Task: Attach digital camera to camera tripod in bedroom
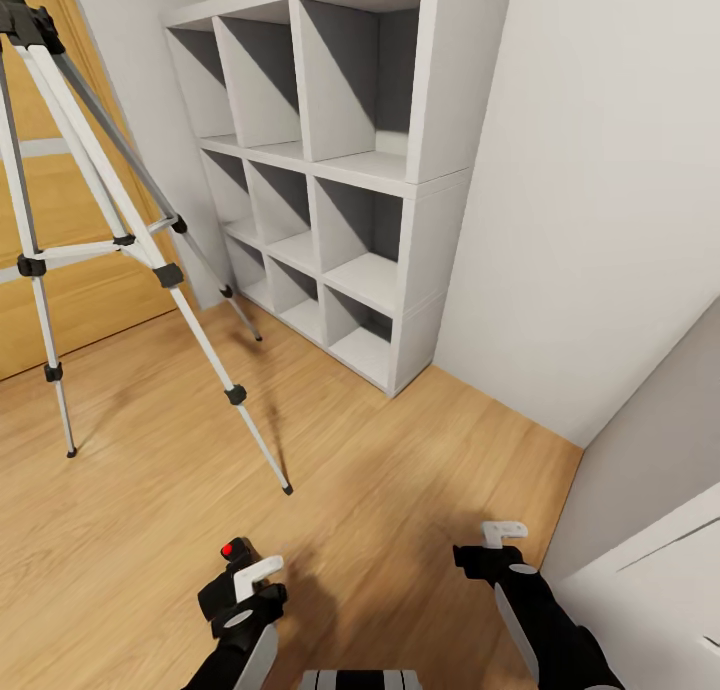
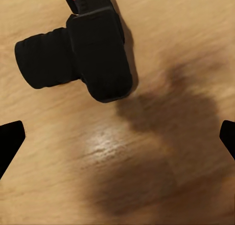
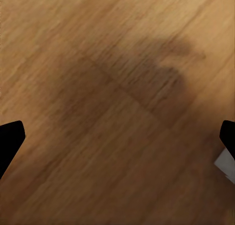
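Note:
The digital camera (image 2: 93, 49) lies on the light wood floor, a black box with a stubby lens and a red button. It sits just beyond my left gripper (image 2: 117, 137), whose fingers stand wide apart with only floor between them. From the head, the camera (image 1: 236, 555) peeks out in front of the left gripper (image 1: 245, 580) near the bottom edge. The camera tripod (image 1: 120, 240) stands on the floor at the far left, legs spread, its black head cut off by the frame. My right gripper (image 1: 488, 545) hovers open over bare floor (image 3: 117, 88).
A white cube shelf (image 1: 340, 170) stands against the wall behind the tripod. A wooden door (image 1: 60, 200) is at the far left. A pale grey wall and a grey-white furniture edge (image 1: 660, 570) close in on the right.

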Available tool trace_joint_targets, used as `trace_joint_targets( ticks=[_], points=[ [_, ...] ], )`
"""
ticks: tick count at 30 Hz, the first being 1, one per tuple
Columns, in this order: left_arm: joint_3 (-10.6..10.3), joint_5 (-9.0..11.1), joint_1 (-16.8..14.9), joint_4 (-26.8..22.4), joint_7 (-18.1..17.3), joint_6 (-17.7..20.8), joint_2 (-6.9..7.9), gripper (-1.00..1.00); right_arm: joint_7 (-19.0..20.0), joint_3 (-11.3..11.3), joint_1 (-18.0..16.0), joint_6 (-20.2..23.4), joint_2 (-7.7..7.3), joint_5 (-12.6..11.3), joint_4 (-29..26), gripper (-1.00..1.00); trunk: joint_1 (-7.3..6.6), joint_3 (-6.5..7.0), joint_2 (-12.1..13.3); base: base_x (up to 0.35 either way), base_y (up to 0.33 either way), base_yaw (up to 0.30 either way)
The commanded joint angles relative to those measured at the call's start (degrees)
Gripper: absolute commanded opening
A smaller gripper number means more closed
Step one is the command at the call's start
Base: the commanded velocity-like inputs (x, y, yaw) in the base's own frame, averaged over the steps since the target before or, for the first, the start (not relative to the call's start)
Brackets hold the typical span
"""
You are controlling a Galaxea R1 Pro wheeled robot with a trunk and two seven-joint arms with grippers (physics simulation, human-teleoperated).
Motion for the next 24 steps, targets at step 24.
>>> trace_joint_targets(
  ticks=[24],
  points=[
    [-0.2, -7.8, -3.8, 5.7, 0.5, -6.2, 1.68, 1.0, 0.2, -0.2, 0.0, 0.3, 0.0, 0.2, -0.1, 1.0, -0.01, -0.05, 0.0, 0.0, 0.0, 0.0]
  ],
)
